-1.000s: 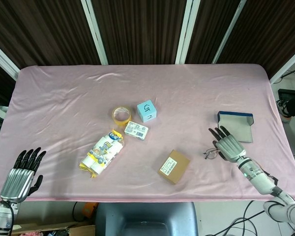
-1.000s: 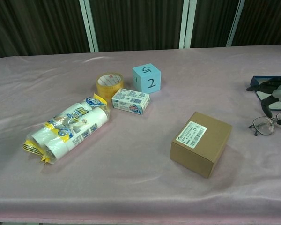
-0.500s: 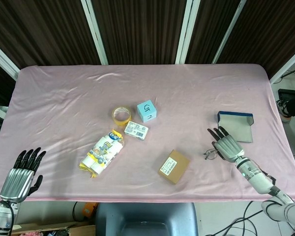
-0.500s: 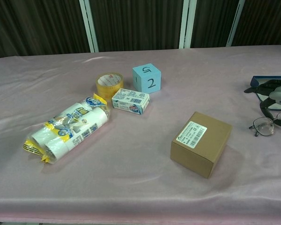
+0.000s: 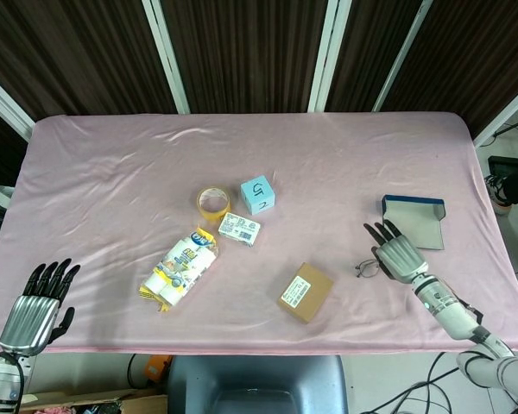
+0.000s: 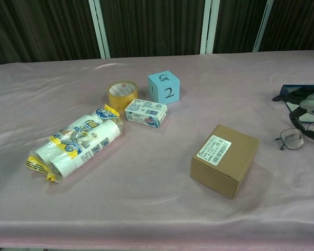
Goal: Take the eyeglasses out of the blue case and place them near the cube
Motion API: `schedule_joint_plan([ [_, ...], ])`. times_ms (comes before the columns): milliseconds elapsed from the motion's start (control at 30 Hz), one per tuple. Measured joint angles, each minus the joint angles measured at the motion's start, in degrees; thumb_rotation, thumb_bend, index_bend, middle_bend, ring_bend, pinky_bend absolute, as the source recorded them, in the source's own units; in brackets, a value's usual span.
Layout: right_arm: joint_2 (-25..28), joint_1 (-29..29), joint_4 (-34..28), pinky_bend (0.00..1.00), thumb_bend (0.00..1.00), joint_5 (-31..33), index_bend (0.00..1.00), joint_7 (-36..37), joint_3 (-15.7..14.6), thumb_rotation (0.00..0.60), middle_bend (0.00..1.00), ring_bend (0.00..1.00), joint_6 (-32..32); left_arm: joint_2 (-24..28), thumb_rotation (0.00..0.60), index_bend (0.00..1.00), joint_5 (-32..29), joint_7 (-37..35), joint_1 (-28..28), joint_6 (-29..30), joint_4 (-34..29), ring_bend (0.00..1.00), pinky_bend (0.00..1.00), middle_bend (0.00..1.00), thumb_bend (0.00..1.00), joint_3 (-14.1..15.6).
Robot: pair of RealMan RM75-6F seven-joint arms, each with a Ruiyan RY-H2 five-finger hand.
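Progress roughly halfway: left robot hand (image 5: 36, 312) idles at the table (image 5: 112, 172) near-left edge, fingers apart, empty. Cube (image 5: 257, 195) (light blue, handwritten digits) sits mid-table, well apart from the eyeglasses (image 5: 368, 268). Those are already out of the blue case (image 5: 413, 219), lying on the cloth between brown box (image 5: 305, 292) and case. Thin dark wire frame, clear lenses. Right robot hand (image 5: 398, 256) is over their right side, fingers closing; cannot tell if it grips them. Carry to cube not yet done
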Motion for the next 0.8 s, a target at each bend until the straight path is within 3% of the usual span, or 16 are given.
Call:
schedule_joint_plan([
  [200,-0.05,2.35,-2.49,0.0,0.63,1.29,0.73,-0.62,2.77,0.6,0.06,0.0,-0.83,0.04,0.6,0.0,0.04,-0.09,-0.04,-0.03,-0.06,0.0,0.05,0.0,0.43,0.0],
  [433,-1.98,7.69,-5.58,0.0,0.63,7.01,0.73,-5.26,8.65,0.6,0.06,0.0,-6.36,0.3,0.6,0.0,0.19,-0.7,0.05,0.24,-0.07,0.0,0.05,0.0,0.43,-0.01],
  [667,-9.05,14.37,-5.88,0.0,0.63,17.28,0.71,-16.25,14.69,0.6,0.06,0.0,-12.3,0.77,0.6,0.0,0.22,-1.89,0.18,0.42,0.17,0.0,0.05,0.0,0.43,0.02],
  [800,-13.29,17.73,-5.44,0.0,0.63,21.56,0.71,-21.6,16.26,0.6,0.06,0.0,-14.06,1.01,0.6,0.0,0.51,-2.55,0.19,0.49,0.28,0.0,0.05,0.0,0.43,0.16],
])
